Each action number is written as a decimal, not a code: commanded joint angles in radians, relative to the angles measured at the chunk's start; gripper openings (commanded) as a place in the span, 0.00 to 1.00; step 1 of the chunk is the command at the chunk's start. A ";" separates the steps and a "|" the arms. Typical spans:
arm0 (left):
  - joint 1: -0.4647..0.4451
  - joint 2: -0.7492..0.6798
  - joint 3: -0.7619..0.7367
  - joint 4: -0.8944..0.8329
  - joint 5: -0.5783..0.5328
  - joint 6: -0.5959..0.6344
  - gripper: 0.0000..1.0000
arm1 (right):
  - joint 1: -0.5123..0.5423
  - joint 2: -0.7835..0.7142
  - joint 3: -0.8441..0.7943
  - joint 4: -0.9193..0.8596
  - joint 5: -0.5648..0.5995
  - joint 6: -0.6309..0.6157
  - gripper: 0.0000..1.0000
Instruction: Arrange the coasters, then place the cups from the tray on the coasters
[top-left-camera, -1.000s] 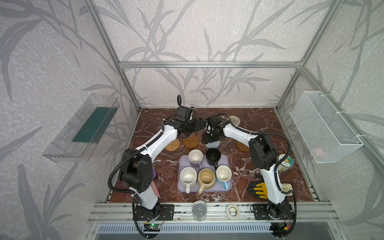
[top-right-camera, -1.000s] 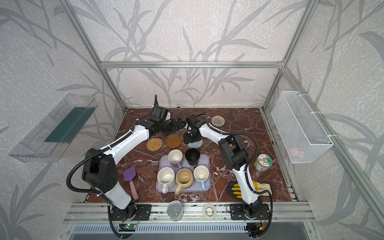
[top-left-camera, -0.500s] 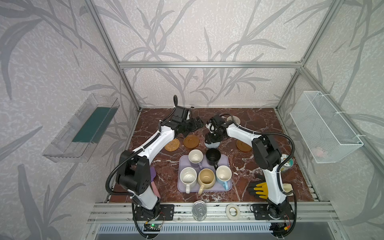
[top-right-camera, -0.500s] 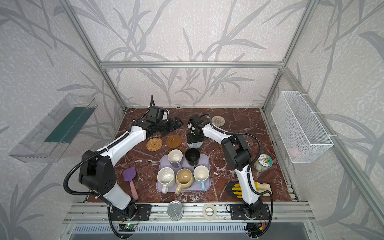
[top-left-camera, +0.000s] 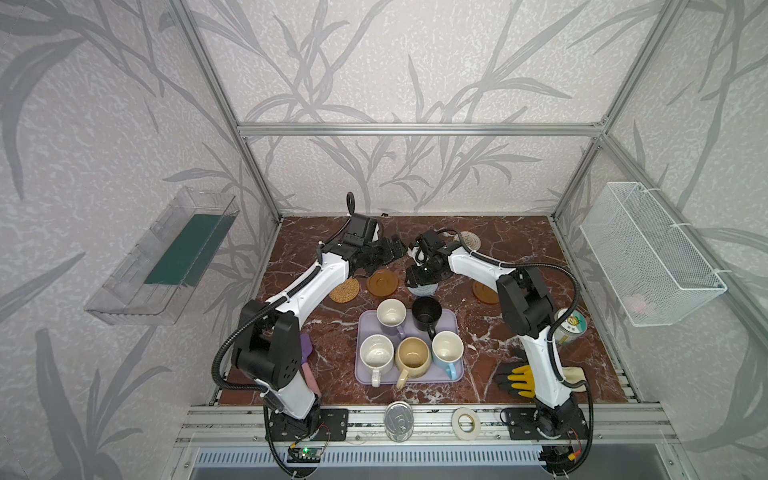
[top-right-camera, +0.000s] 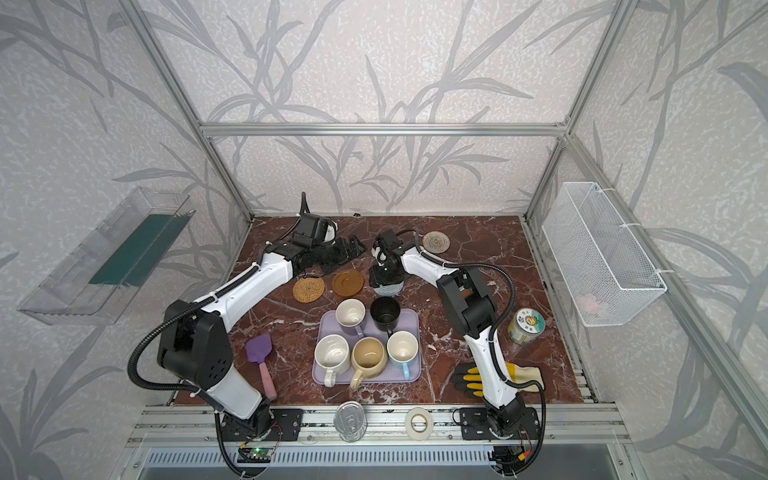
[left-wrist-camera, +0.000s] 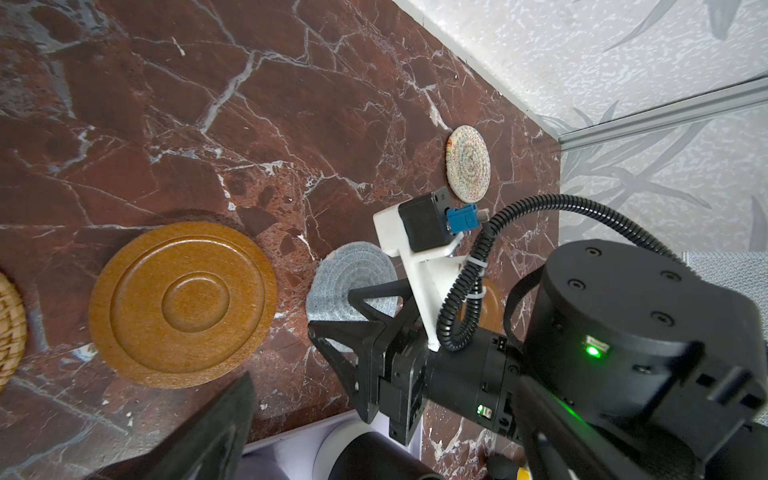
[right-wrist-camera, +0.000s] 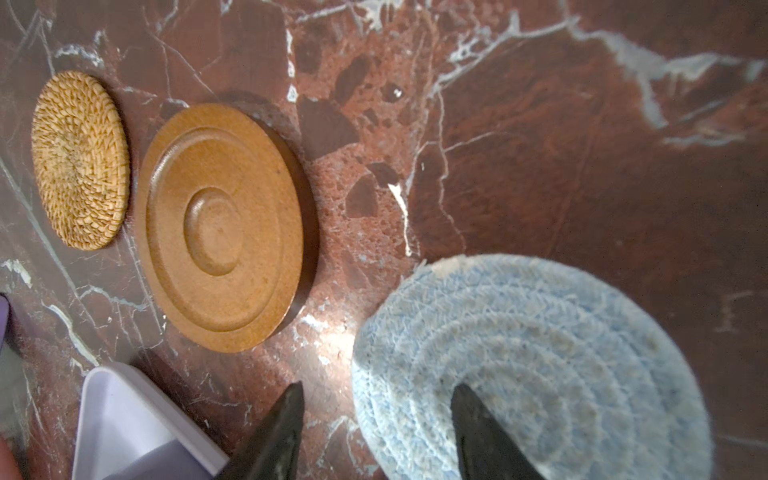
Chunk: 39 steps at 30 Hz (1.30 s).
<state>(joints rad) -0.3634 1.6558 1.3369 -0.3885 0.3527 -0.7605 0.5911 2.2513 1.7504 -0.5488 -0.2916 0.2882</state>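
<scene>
Over the last second both our arms have shifted only slightly, and the coasters and cups lie where they were. Our left hand (top-left-camera: 384, 251) hangs wide open and empty. Our right hand (right-wrist-camera: 376, 392) is half-spread over the rim of the grey-blue coaster (right-wrist-camera: 540, 365). This braided disc lies flat on the surface (top-left-camera: 519, 241), just beyond the tray (top-left-camera: 451, 322).

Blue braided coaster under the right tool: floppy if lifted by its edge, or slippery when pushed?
Likely floppy: the grey-blue braided coaster is coiled cord, so an edge lift may droop. Its fuzzy weave probably drags on the marble tabletop, not glides. Flat and low, unlikely to roll.
</scene>
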 joint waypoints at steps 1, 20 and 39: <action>0.008 -0.032 -0.007 -0.005 0.001 -0.004 0.99 | 0.004 -0.035 -0.006 -0.020 0.024 0.004 0.58; 0.008 0.050 0.164 -0.075 0.118 0.035 0.99 | -0.112 -0.153 0.041 -0.051 0.064 -0.031 0.99; -0.009 0.226 0.373 -0.187 0.138 0.095 0.99 | -0.325 0.014 0.287 -0.097 0.191 -0.009 0.99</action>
<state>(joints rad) -0.3622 1.8671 1.6722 -0.5476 0.4751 -0.6880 0.2676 2.2284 2.0018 -0.6357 -0.1398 0.2653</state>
